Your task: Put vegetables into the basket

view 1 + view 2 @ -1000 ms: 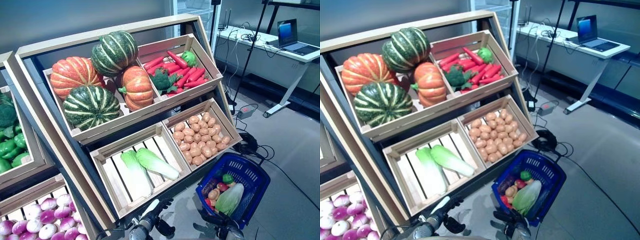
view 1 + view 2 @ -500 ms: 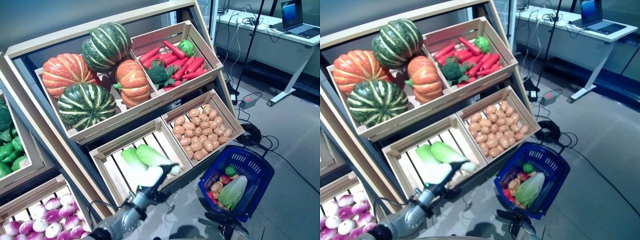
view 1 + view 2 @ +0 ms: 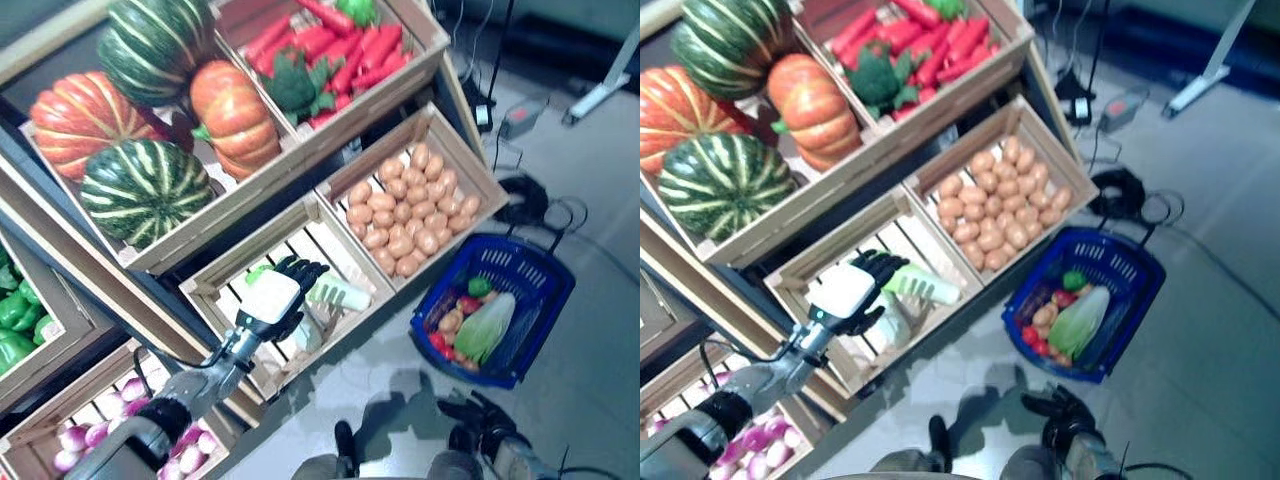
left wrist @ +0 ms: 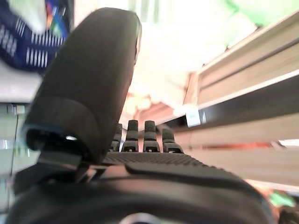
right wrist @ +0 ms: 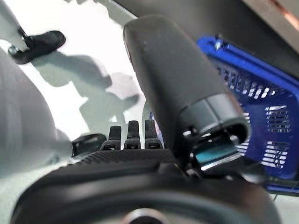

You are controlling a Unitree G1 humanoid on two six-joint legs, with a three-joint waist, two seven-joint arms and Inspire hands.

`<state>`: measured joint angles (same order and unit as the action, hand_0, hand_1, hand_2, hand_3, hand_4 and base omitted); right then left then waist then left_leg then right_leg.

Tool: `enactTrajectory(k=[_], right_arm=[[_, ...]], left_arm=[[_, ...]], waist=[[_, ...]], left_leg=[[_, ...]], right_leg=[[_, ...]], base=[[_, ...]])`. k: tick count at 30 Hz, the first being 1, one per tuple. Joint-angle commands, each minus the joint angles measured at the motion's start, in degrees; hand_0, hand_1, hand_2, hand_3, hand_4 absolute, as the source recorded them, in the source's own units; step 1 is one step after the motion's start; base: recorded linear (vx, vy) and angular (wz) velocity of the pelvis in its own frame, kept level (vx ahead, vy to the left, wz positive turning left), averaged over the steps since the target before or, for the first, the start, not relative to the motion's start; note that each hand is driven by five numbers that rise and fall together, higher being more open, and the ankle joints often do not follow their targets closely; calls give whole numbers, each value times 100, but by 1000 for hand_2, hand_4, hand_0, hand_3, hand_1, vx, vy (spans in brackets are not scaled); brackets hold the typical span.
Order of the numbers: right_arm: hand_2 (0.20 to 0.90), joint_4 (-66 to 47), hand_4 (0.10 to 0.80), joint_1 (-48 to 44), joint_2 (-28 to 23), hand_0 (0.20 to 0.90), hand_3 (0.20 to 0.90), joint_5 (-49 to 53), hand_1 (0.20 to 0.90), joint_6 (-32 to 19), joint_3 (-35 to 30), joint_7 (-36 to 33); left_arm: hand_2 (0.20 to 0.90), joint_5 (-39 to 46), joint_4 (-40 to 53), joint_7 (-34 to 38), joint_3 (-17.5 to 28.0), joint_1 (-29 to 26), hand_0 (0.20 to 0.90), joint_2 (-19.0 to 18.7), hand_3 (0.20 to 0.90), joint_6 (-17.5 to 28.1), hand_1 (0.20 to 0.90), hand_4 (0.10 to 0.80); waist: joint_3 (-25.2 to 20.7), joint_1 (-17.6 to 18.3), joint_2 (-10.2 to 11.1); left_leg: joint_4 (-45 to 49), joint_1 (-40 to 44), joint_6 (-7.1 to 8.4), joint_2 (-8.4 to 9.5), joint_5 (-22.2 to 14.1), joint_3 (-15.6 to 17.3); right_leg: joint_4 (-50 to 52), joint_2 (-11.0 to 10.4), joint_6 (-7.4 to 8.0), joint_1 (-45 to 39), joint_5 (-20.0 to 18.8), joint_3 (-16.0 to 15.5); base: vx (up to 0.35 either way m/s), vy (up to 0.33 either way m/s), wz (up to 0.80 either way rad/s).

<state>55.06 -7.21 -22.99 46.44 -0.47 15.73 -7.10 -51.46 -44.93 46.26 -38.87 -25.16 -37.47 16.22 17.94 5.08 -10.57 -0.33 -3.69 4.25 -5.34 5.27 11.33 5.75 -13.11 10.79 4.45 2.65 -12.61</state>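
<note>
My left hand (image 3: 270, 298) is open in the lower left wooden crate (image 3: 215, 283) of the stand, its fingers (image 3: 300, 269) straight over a pale green cabbage (image 3: 341, 293). The left wrist view (image 4: 145, 135) shows its straight fingers before wooden slats. The blue basket (image 3: 525, 263) stands on the floor to the right of the stand. It holds a pale green cabbage (image 3: 490, 326), a small green vegetable (image 3: 480, 286), a red one and some potatoes. My right hand (image 3: 478, 418) is open, low over the floor in front of the basket; its wrist view (image 5: 131, 135) shows the basket (image 5: 261, 107) beside it.
The slanted wooden stand (image 3: 300, 150) with full crates stands to the left and behind. A crate of potatoes (image 3: 400, 215) lies between the left hand and the basket. Black cables (image 3: 530, 205) and a table leg (image 3: 600, 90) lie on the floor beyond the basket.
The camera has tilted down. My left hand has risen from below the stand into the lower left crate, over the cabbages. My right hand stays low near the basket.
</note>
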Motion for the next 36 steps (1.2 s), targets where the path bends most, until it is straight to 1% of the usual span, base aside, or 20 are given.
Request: enactTrajectory(k=[1, 2, 3, 5, 8, 9, 10, 12, 15, 18, 21, 26, 29, 31, 34, 36], right_arm=[[900, -235, 800, -275, 149, 900, 900, 478, 900, -226, -53, 297], [900, -241, 800, -361, 136, 900, 900, 524, 900, -234, -40, 288], [900, -277, 800, -622, 95, 900, 900, 679, 900, -238, 10, 264], [900, -374, 800, -795, 52, 900, 900, 797, 900, -252, 58, 246], [900, -605, 800, -1224, -114, 900, 900, 993, 900, -162, 112, 169], [900, -652, 800, -1365, -180, 900, 900, 1007, 900, -114, 117, 137], [900, -678, 800, -1485, -251, 900, 900, 996, 900, -93, 119, 110], [900, -629, 800, -1631, -352, 900, 900, 1017, 900, -90, 96, 140], [900, -655, 800, -1784, -526, 900, 900, 1039, 900, -65, 45, 101], [900, -601, 800, -1895, -696, 900, 900, 1081, 900, -16, -20, 75], [900, -505, 800, -1989, -871, 900, 900, 1145, 900, 39, -90, 146], [900, -549, 800, -2031, -1102, 900, 900, 1203, 900, 104, -97, 157], [900, -601, 800, -2047, -1294, 900, 900, 1277, 900, 127, -135, 182], [900, -611, 800, -2039, -1339, 900, 900, 1294, 900, 108, -151, 201], [900, -641, 800, -2008, -1507, 900, 900, 1433, 900, 79, -198, 198], [900, -635, 800, -1996, -1549, 900, 900, 1482, 900, 70, -212, 213]], left_arm=[[900, 172, -198, 500, 277, -862, 900, -514, 900, -331, 900, 800], [900, 197, -268, 491, 225, -966, 900, -561, 900, -354, 900, 800], [900, 259, -476, 399, 94, -1282, 900, -722, 900, -367, 900, 800], [900, 271, -559, 298, 8, -1521, 900, -894, 900, -371, 900, 800], [900, 360, -686, 68, -224, -2086, 900, -1258, 900, -476, 900, 800], [900, 383, -704, -45, -288, -2271, 900, -1374, 900, -527, 900, 800], [900, 466, -736, -132, -379, -2446, 900, -1492, 900, -598, 900, 800], [900, 500, -780, -274, -452, -2640, 900, -1609, 900, -651, 900, 800], [900, 500, -837, -394, -547, -2799, 900, -1799, 900, -680, 900, 800], [900, 515, -865, -531, -672, -2991, 900, -1936, 900, -747, 900, 800], [900, 426, -921, -769, -809, -3171, 900, -2025, 900, -780, 900, 800], [900, 462, -928, -1075, -1049, -3451, 900, -2166, 900, -789, 900, 800], [900, 363, -944, -1402, -1222, -3611, 900, -2261, 900, -770, 900, 800], [900, 393, -952, -1525, -1277, -3664, 900, -2289, 900, -801, 900, 800], [900, 617, -990, -1999, -1410, -3729, 900, -2401, 900, -903, 900, 800], [900, 661, -990, -2129, -1423, -3715, 900, -2442, 900, -901, 900, 800]], waist=[[353, -26, 476], [413, -30, 507], [556, -39, 617], [680, -43, 713], [910, -63, 877], [952, -72, 904], [1021, -66, 928], [1061, -78, 929], [1145, -78, 921], [1182, -85, 906], [1185, -93, 895], [1185, -103, 892], [1185, -114, 903], [1185, -118, 905], [1185, -136, 907], [1185, -146, 912]], left_leg=[[1131, -593, 220, -155, -415, 33], [1270, -731, 222, -173, -445, 27], [1653, -1101, 207, -221, -560, 22], [2011, -1434, 207, -275, -649, 1], [2739, -2141, 165, -426, -878, -51], [2953, -2357, 138, -503, -969, -61], [3298, -2553, 178, -564, -1223, -137], [3567, -2797, 150, -636, -1351, -157], [3995, -3162, 150, -709, -1554, -236], [4268, -3465, 165, -746, -1681, -327], [4406, -3716, 186, -778, -1733, -377], [4568, -4046, 195, -780, -1786, -454], [4692, -4292, 188, -766, -1833, -513], [4712, -4355, 184, -760, -1836, -520], [4784, -4569, 164, -750, -1857, -533], [4815, -4633, 163, -752, -1866, -541]], right_leg=[[1024, -68, -691, 773, 65, 109], [1152, -74, -703, 916, 86, 127], [1568, -78, -739, 1324, 198, 193], [1858, -65, -768, 1623, 263, 251], [2621, -29, -822, 2287, 492, 379], [2858, -37, -836, 2495, 581, 414], [3208, -67, -787, 2667, 807, 499], [3487, -105, -783, 2910, 907, 536], [3852, -140, -767, 3244, 1023, 630], [4097, -159, -754, 3542, 1093, 697], [4221, -175, -728, 3814, 1095, 723], [4343, -180, -702, 4143, 1082, 763], [4422, -199, -678, 4392, 1057, 757], [4432, -205, -669, 4456, 1044, 751], [4455, -225, -637, 4670, 996, 731], [4474, -230, -632, 4733, 985, 721]], base=[[-220, -5, -7], [-265, -27, -10], [-233, -36, -1], [-218, -43, 2], [-199, -29, -2], [-113, 2, -4], [-66, 21, -3], [-54, 30, -8], [-68, 56, -1], [-30, 63, 0], [-12, 83, 1], [-2, 84, 1], [6, 78, 1], [0, 54, 0], [-6, 80, 0], [-4, 72, 0]])
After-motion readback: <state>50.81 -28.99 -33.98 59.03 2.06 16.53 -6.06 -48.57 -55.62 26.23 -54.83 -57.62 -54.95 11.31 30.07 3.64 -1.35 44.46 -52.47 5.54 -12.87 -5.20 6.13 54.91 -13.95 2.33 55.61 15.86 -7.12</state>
